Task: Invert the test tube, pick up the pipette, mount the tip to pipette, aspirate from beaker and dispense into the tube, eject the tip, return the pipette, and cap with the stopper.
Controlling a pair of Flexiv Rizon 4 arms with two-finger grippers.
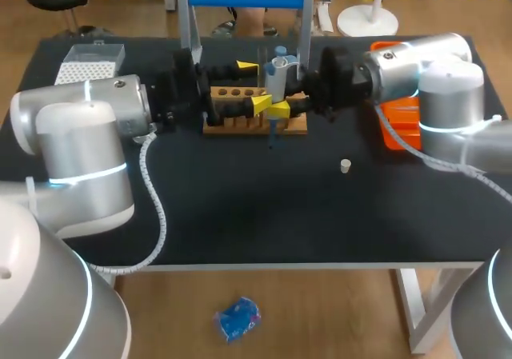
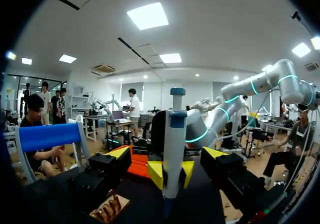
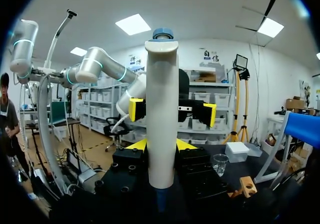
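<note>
pipette (image 1: 277, 69) stands upright over the far middle of the table (image 1: 256, 215), and your right gripper (image 3: 161, 145) has it. in the right wrist view both yellow tips press against the white body from either side, low on the barrel, with the blue plunger cap at the top. the arm comes in from the right and its fingers end just above the wooden rack (image 1: 240, 123).

your left gripper (image 2: 166, 151) faces it from the other side. its fingers are spread wide and hold nothing. in the left wrist view the pipette and the right gripper's tips sit ahead of that gap, apart from both left fingers.

the pipette's thin lower end hangs down in front of the rack's near edge. you cannot tell from these views whether a tip is mounted on it. the rack shows a row of round holes along its top. the test tube is not clear enough to place.

the small pale stopper (image 1: 346, 165) lies alone on the dark table, nearer you and to the right of the rack, well apart from both grippers. the tip box (image 1: 90, 65) sits at the far left corner. an orange tray (image 1: 396, 123) lies under the right arm. the right wrist view shows the clear beaker (image 3: 219, 163) on the table near the tip box.
</note>
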